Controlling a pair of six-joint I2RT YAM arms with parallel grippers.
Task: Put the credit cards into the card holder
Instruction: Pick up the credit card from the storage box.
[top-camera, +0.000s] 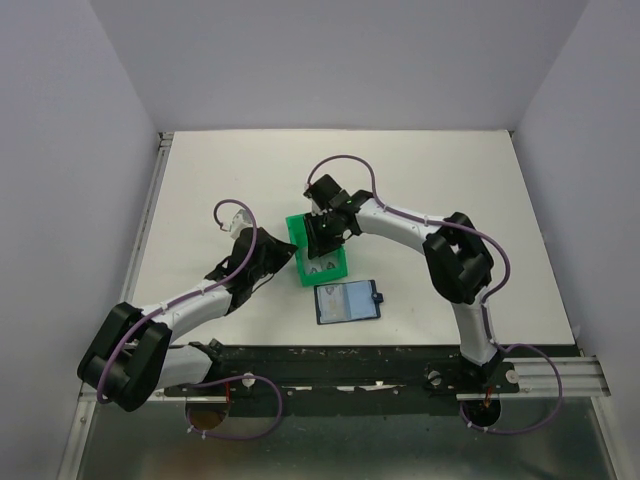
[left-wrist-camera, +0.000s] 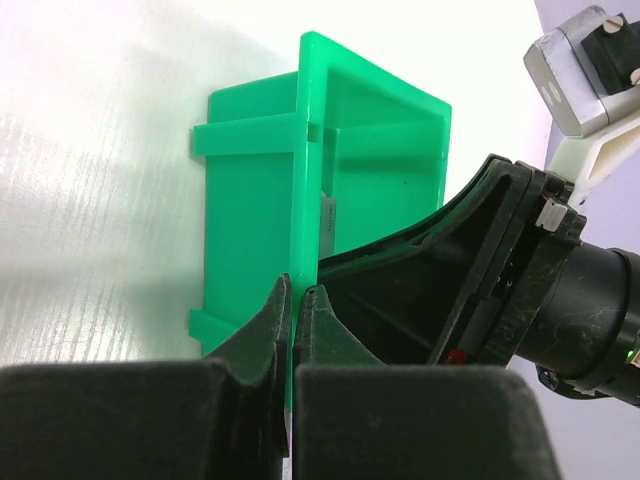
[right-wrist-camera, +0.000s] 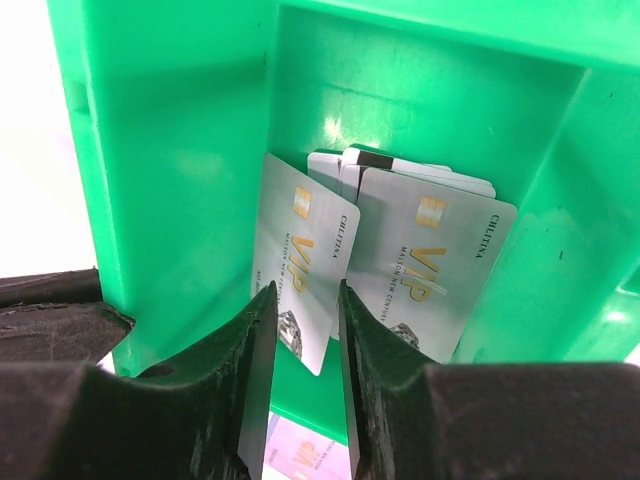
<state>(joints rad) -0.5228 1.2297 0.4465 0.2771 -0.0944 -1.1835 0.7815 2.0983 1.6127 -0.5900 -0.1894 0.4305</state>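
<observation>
Overhead, right tool (top-camera: 323, 245) angles down into green bin (top-camera: 296, 235).

I read gold "VIP" on both silver credit cards (right-wrist-camera: 440, 275) lying in green bin (right-wrist-camera: 180, 150). "CHLITINA" along right edge of each. Small line under "VIP" too blurred for me.

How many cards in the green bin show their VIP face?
2. Left VIP card near the left wall of the green bin; right VIP card beside it. Others behind, partly hidden.
</observation>
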